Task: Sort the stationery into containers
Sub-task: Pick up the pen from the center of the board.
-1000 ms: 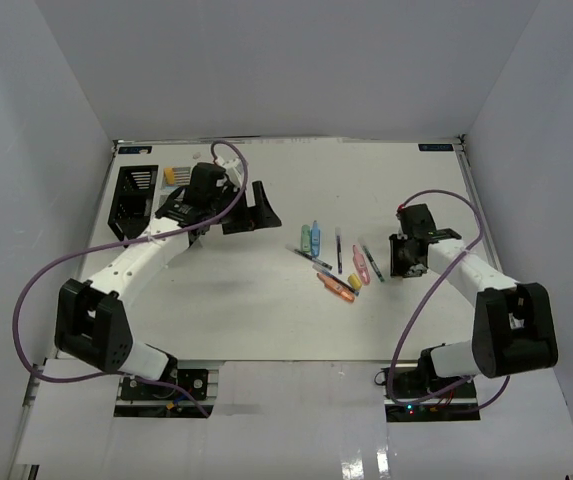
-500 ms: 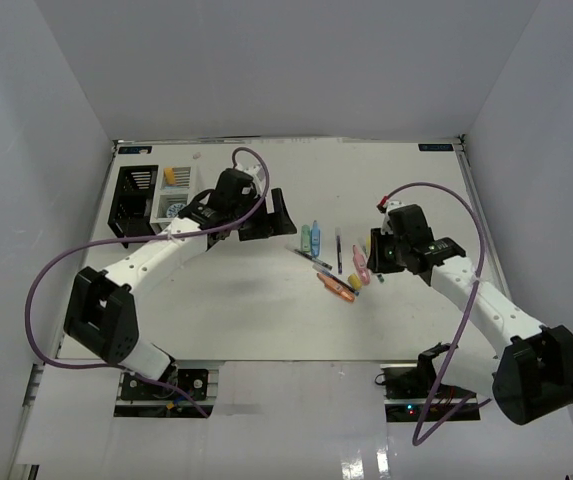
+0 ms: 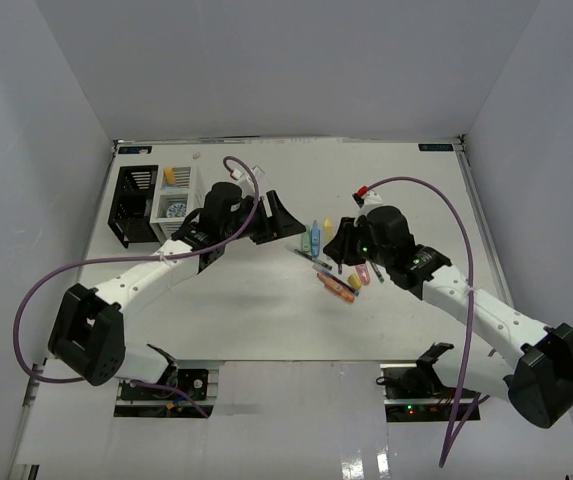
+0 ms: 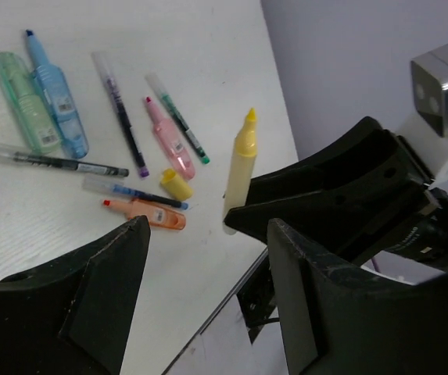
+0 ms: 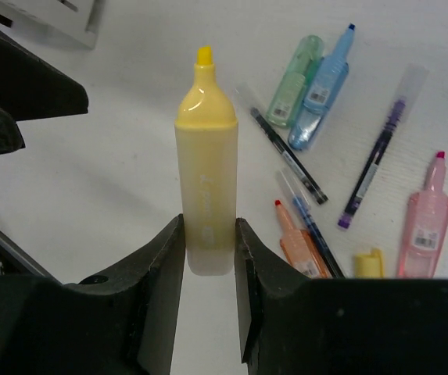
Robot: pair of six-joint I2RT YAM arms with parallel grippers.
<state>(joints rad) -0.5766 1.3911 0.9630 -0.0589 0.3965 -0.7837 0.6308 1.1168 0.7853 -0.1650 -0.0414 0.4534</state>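
- The yellow marker [image 5: 206, 156] is pinched by its base in the right gripper [image 5: 208, 234], up off the table [image 3: 266, 310].
- The left gripper [image 4: 208, 226] is spread wide with nothing held, close by.
- The other markers and pens [image 3: 338, 268] are scattered mid-table.

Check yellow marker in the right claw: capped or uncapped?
Uncapped. The yellow marker shows its bare tip beyond the right claw, and a loose yellow cap lies beside the pink marker.

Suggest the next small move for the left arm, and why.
Probably ease the left tool forward around the yellow marker's free tip end. The right tool grips its base, holding it up just ahead of the left tool's open jaws, and the containers stand on the left side: a handover looks likely.
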